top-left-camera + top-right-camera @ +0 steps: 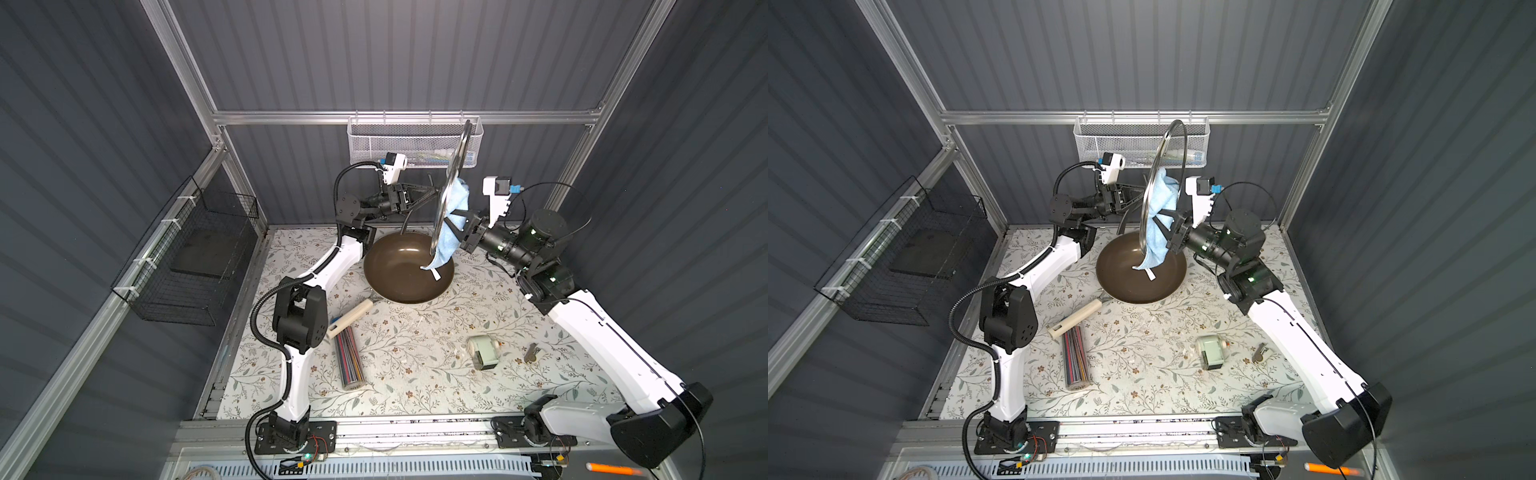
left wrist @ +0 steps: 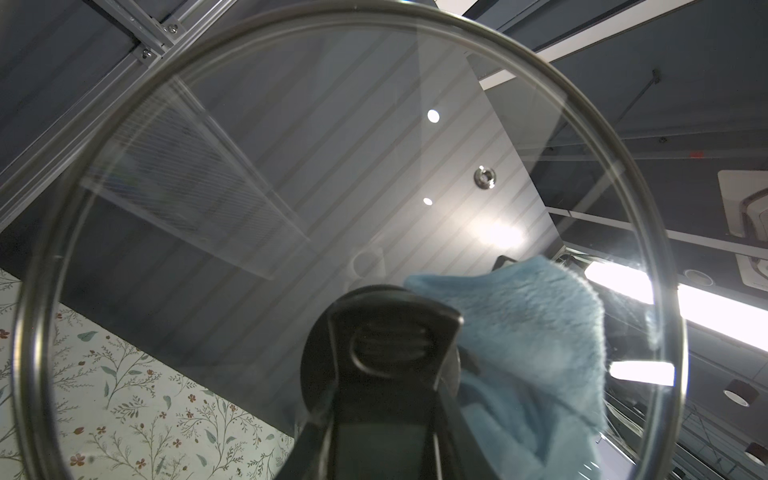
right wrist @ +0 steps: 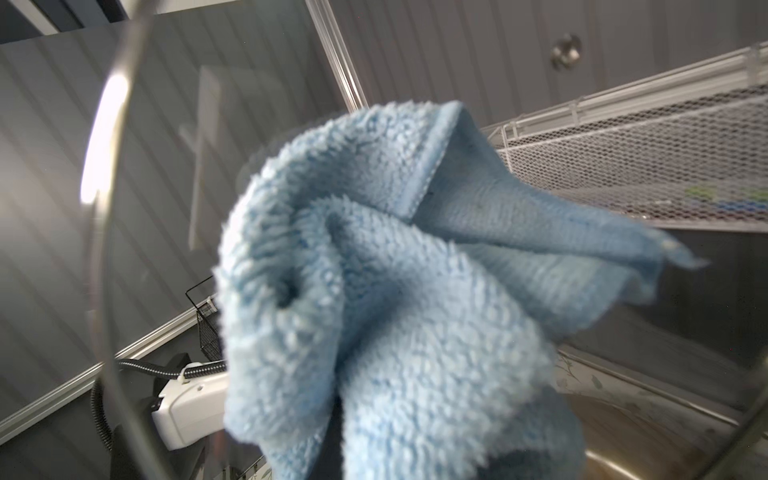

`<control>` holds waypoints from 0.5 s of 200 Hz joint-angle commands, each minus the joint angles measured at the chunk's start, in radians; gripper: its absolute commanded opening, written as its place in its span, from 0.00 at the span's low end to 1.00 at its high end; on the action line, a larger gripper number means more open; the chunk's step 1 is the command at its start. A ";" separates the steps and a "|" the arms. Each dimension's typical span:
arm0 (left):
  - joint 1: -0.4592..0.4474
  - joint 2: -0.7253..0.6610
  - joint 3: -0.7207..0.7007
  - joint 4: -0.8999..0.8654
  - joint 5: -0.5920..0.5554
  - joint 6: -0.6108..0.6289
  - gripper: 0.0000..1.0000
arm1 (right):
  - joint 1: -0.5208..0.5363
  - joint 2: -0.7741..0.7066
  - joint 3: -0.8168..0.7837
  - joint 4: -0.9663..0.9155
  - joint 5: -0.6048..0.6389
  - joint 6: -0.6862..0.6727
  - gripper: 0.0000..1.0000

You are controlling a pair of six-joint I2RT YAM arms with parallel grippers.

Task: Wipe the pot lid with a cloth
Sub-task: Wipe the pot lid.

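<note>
Pot lid (image 2: 291,166): round clear glass, thin metal rim, black centre handle. Held on edge, nearly upright, above brown pan (image 1: 399,274); handle clamped in left claw (image 1: 424,195). Cloth (image 1: 457,199): light blue terry, bunched, pinched in right claw (image 1: 456,227), lying against the glass.

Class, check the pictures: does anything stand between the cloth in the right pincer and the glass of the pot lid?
Nothing visible does. The right pincer grips the cloth, which appears to lie against the glass of the pot lid; the left pincer holds it on edge by its handle.
</note>
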State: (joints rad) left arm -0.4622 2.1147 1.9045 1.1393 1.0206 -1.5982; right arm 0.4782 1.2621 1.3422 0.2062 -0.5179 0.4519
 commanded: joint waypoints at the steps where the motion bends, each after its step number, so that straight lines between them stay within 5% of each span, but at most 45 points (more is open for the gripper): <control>1: -0.039 -0.036 -0.015 0.106 -0.053 0.016 0.00 | 0.030 0.023 0.086 0.079 -0.089 -0.050 0.00; 46: -0.053 -0.046 -0.035 0.184 -0.042 -0.038 0.00 | 0.010 0.100 0.210 0.024 -0.038 -0.151 0.00; 100: -0.061 -0.099 -0.047 0.245 -0.040 -0.063 0.00 | -0.127 0.208 0.253 0.050 -0.014 -0.075 0.00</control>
State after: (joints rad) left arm -0.4858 2.1139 1.8435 1.2190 0.9989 -1.6772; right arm 0.4118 1.4078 1.5841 0.2249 -0.5522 0.3367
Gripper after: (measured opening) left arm 0.325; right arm 0.075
